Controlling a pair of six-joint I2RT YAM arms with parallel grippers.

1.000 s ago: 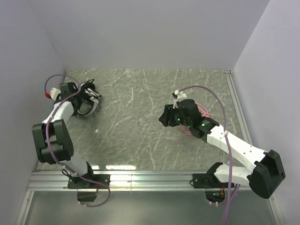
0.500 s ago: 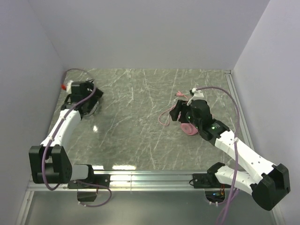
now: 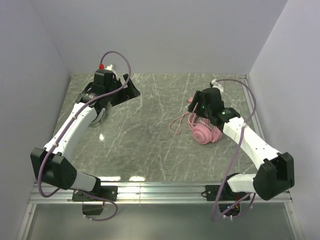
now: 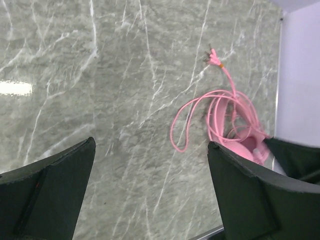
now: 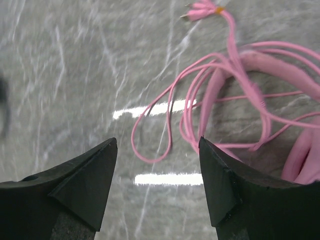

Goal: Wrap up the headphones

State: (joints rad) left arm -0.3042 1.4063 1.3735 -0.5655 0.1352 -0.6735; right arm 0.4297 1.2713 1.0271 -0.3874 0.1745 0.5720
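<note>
R gripper [image 5: 157, 145], jaws apart & empty, hovers just beside pink headphones [image 3: 204, 131], cable [image 5: 231, 40] looping leftward; L gripper [image 4: 150, 145], wide open, well apart.

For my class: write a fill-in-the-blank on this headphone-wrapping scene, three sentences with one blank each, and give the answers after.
1. The headset lying beside the right gripper is ___ in colour.
2. The left gripper has its jaws ___, with nothing between them.
3. The pink cable lies in loose loops on the ___, held by neither gripper.

Missing words: pink; open; table
</note>
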